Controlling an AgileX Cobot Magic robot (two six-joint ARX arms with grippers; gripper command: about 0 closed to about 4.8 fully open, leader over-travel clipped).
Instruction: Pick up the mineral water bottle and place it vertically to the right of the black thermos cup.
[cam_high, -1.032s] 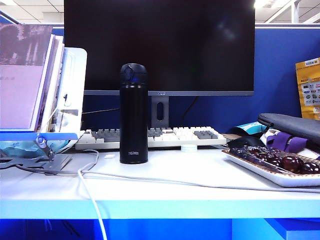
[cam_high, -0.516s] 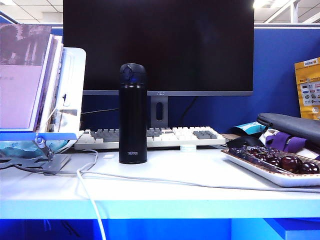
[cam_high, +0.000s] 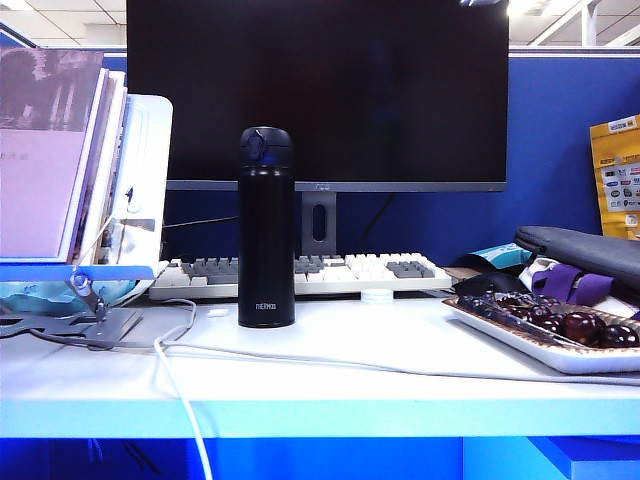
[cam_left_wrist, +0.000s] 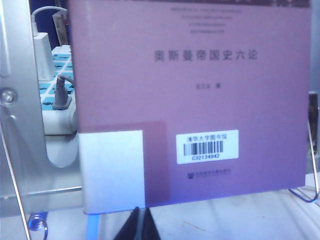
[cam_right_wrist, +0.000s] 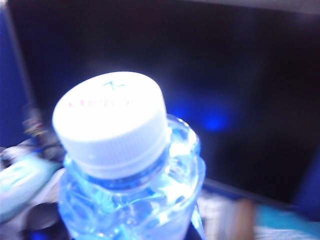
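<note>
Tall matte-black thermos cup (cam_high: 266, 228) upright on white desk (cam_high: 330, 385), in front of keyboard (cam_high: 300, 273) and dark monitor (cam_high: 316, 90).

Clear faceted mineral water bottle (cam_right_wrist: 131, 165), white screw cap, fills right wrist view, close under camera; only its base seen at top edge of exterior view.

Right gripper: holding bottle.

Left gripper (cam_left_wrist: 136, 226): dark fingertips together, nothing between, facing purple book (cam_left_wrist: 190, 100).
</note>
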